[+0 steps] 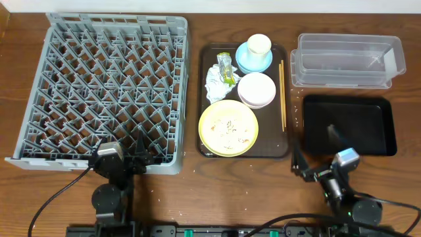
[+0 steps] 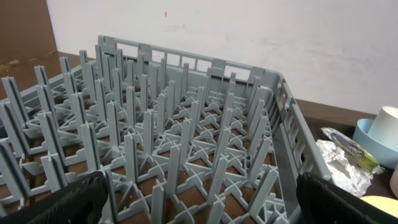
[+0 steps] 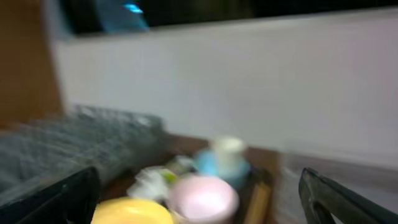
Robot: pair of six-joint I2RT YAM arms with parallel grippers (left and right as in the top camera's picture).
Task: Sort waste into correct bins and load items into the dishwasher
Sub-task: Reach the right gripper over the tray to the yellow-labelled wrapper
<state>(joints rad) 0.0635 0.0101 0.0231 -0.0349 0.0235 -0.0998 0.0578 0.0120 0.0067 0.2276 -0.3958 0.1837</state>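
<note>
One yellow plate [image 1: 210, 117], one pink bowl [image 1: 256, 90], one blue bowl [image 1: 243, 61] holding one cup [image 1: 259, 45]; chopsticks' [image 1: 283, 95] long axis runs near-to-far; left hand [image 2: 202, 196] and right hand [image 3: 199, 196] both spread

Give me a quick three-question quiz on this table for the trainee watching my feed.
1. True or false: the cream cup stands in the light blue bowl.
2. What lies along the right side of the brown serving tray? A) napkin B) chopsticks C) wrapper
3. What does the grey dish rack hold so far?
Key: 1 true; 2 B; 3 nothing.
</note>
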